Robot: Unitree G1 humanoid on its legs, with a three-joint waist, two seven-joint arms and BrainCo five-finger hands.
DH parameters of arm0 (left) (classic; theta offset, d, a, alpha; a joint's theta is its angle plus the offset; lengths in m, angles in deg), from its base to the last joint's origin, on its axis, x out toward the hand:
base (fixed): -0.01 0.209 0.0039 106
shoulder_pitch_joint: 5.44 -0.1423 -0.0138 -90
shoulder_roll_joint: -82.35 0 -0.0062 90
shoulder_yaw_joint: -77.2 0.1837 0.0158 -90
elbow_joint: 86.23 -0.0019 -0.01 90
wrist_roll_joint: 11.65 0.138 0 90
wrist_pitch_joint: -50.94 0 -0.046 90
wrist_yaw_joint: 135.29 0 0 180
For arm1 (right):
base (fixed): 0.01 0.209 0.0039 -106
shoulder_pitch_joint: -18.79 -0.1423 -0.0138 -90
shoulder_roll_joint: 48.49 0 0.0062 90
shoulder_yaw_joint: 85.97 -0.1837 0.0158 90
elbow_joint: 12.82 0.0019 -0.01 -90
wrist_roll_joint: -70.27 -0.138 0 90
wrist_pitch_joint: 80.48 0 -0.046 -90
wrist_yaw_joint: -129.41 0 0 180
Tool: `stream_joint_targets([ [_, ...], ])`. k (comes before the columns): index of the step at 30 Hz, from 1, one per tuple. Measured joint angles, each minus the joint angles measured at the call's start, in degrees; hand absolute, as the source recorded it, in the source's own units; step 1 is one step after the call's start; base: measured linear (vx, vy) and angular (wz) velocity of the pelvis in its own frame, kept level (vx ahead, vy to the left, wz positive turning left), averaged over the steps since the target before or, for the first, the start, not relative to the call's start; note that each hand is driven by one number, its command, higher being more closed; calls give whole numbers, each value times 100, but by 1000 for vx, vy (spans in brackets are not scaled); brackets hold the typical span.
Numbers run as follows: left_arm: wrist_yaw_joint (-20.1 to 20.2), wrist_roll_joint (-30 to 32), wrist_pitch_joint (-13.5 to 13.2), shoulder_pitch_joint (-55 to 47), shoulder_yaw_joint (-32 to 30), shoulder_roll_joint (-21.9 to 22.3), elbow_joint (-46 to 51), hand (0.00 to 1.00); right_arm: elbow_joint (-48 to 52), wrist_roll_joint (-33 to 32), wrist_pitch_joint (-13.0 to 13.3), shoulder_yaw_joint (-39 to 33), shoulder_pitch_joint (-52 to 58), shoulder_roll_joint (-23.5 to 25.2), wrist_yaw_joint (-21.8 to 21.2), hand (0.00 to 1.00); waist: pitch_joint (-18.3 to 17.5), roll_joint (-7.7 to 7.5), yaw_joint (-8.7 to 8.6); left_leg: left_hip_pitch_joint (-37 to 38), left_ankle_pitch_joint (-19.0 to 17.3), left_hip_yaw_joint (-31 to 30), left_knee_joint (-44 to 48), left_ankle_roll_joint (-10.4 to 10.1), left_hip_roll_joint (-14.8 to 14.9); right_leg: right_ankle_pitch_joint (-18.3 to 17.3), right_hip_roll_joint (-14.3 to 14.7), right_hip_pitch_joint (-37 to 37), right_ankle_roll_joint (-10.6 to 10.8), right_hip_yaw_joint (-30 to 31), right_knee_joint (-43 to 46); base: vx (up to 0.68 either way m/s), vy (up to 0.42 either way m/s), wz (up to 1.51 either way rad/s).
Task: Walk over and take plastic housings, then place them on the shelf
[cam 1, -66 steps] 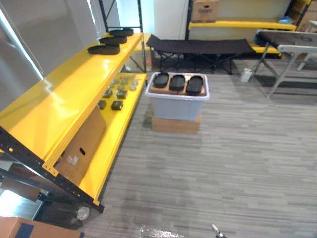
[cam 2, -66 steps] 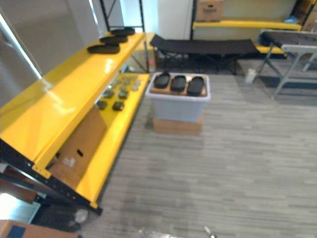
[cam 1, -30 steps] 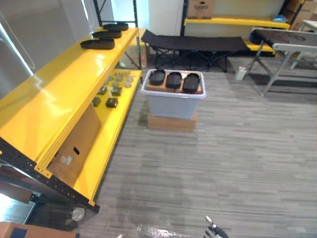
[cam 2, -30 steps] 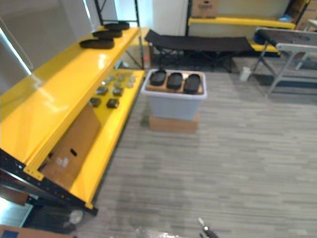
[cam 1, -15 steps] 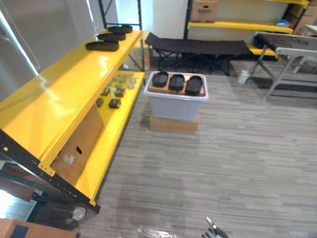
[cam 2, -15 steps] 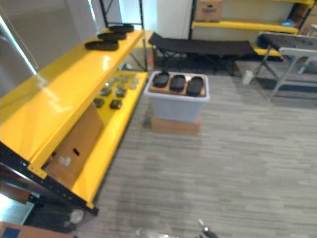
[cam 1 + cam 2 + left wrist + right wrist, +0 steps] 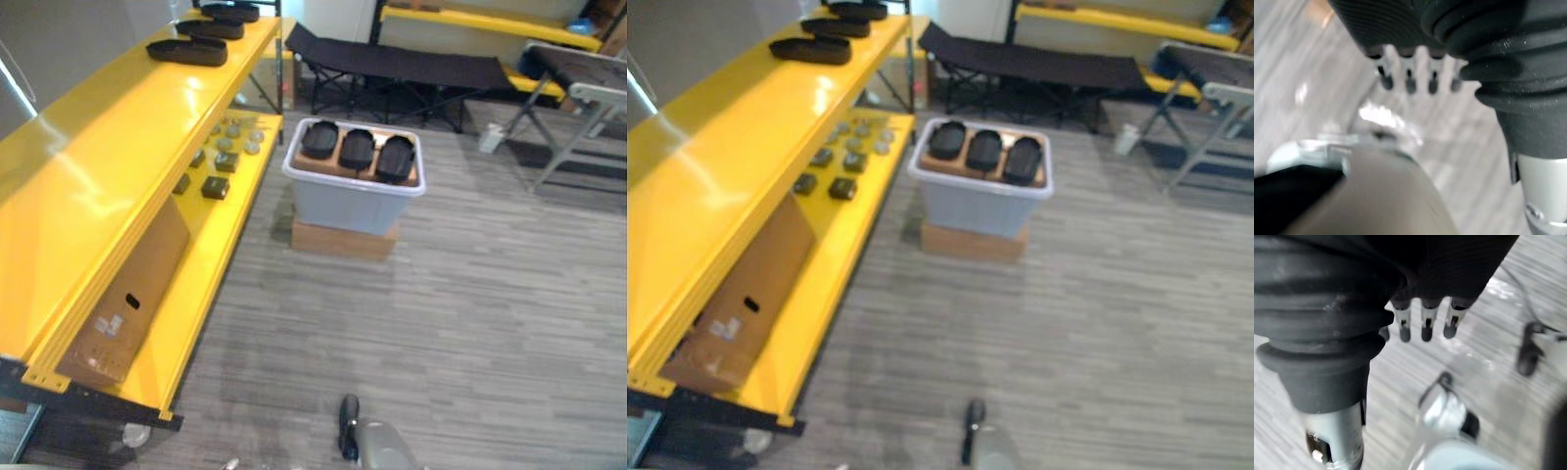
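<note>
Light fell evenly and brightly from overhead. A broad pale glare lay across the top deck of the yellow shelf (image 7: 98, 166), strongest toward its left edge. The bin (image 7: 353, 201) threw only a soft, faint shadow on the grey floor (image 7: 470, 294) by its left side. In both wrist views, white glints spotted the floor.

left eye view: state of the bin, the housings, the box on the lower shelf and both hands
grey bin: lidless, raised on a cardboard base
housings in bin: three, side by side, untouched
housings on top shelf: three, lying flat
cardboard box: leaning on the lower shelf
left hand: open, fingers straight, empty
right hand: open, fingers straight, empty
</note>
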Motion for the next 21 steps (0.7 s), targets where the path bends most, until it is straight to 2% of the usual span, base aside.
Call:
stream_joint_targets([
  [1,-33,-66,-7,-18,-115,47,42,0,23,144,3,2,-20,-49,-22,0,-3,15,-1,-258,53,-2,645,-61,140,-54,50,97,-23,-19,-57,492,-284,2],
  [2,-132,-165,-32,-17,-314,146,108,0,80,453,9,33,-81,-175,-65,0,50,189,5,-925,233,10,2224,-66,548,-146,238,417,-53,-28,-319,479,-249,7],
  [3,-188,-318,-91,-30,-381,263,107,0,33,830,10,58,-151,-312,-75,0,146,344,36,-1356,194,85,3308,-12,884,-141,414,936,-71,-75,-602,505,-213,7],
  [4,-202,-324,-96,-15,-363,295,104,0,-30,1014,11,75,-199,-362,-79,0,206,328,73,-1467,172,82,3515,25,931,-146,422,1211,-90,-79,-750,503,-159,-1],
  [5,-197,-345,-102,-26,-360,290,115,0,-107,1227,18,144,-259,-447,-100,0,222,276,173,-1708,120,116,3455,112,817,-153,365,1622,-98,-42,-976,467,-106,-19],
  [6,-158,-275,-109,-20,-353,303,184,0,-105,1254,76,164,-407,-472,-109,0,235,227,321,-1980,121,199,2982,112,562,-162,233,1888,-104,32,-1192,416,-76,-27],
  [7,-143,-215,-111,-25,-346,298,227,0,-89,1248,112,170,-519,-476,-113,0,233,200,361,-2143,122,197,2629,113,377,-198,153,1972,-68,44,-1284,411,-4,-33],
  [8,-139,-20,-123,-26,-326,310,239,0,-31,1212,189,210,-775,-481,-116,0,235,209,386,-2492,210,173,1780,150,66,-265,54,2071,-1,76,-1397,306,43,-19],
  [9,-143,85,-124,-30,-309,308,229,0,10,1205,211,255,-876,-490,-119,0,238,215,402,-2623,356,165,1301,164,-79,-325,6,2125,39,102,-1414,359,103,-17],
  [10,-144,240,-125,-76,-296,302,223,0,57,1115,269,320,-1020,-509,-128,0,248,235,493,-2794,802,91,270,164,-298,-486,-41,2202,79,166,-1444,304,160,-24],
  [11,-134,273,-119,-168,-280,346,217,0,90,1095,302,435,-1072,-497,-131,0,260,250,644,-2780,1465,-82,-288,229,-451,-610,-52,2370,136,267,-1482,326,181,-40],
  [12,-114,291,-119,-218,-260,361,217,0,113,1098,300,525,-1077,-493,-143,0,250,239,738,-2718,1777,-137,-338,223,-482,-692,-45,2454,130,377,-1504,384,218,-51],
  [13,-42,379,-121,-344,-304,348,221,0,174,1098,297,694,-1155,-453,-196,0,242,126,833,-2679,1943,-118,-273,517,-573,-909,-100,2518,117,556,-1454,433,198,-25],
  [14,-6,444,-129,-338,-266,283,223,0,168,1105,278,767,-1294,-448,-243,0,306,68,835,-2720,1718,-102,2,792,-621,-1134,-156,2505,-21,680,-1239,441,178,-5],
  [15,0,443,-130,-312,-254,251,225,0,151,1111,264,789,-1328,-452,-242,0,347,19,818,-2778,1609,-100,205,932,-631,-1072,-152,2500,63,713,-1110,443,130,15],
  [16,-23,443,-119,-274,-254,199,216,0,137,1119,244,904,-1417,-448,-233,0,384,-63,821,-2774,1331,-97,471,955,-637,-998,-187,2505,191,856,-937,433,143,-1],
  [18,-31,449,-145,-270,-264,147,213,0,122,1119,223,1034,-1451,-423,-236,0,347,-163,852,-2519,1099,-12,492,1038,-630,-981,-238,2290,239,1025,-131,481,189,-21],
  [19,-32,447,-191,-270,-259,128,220,0,118,1118,225,1050,-1466,-392,-233,0,326,-204,874,-2286,1048,82,318,1045,-637,-949,-336,1988,564,998,651,365,147,-44],
  [20,-41,442,-266,-263,-251,107,224,0,94,1132,240,1062,-1477,-326,-212,0,311,-241,885,-1961,1024,208,102,1050,-648,-991,-561,1618,883,870,1561,421,132,-52],
  [21,-51,428,-331,-221,-124,40,216,0,-15,1246,297,1074,-1460,-251,-112,0,312,-251,873,-1542,1014,333,-90,1058,-675,-1209,-849,1475,778,357,1982,281,74,-38],
])
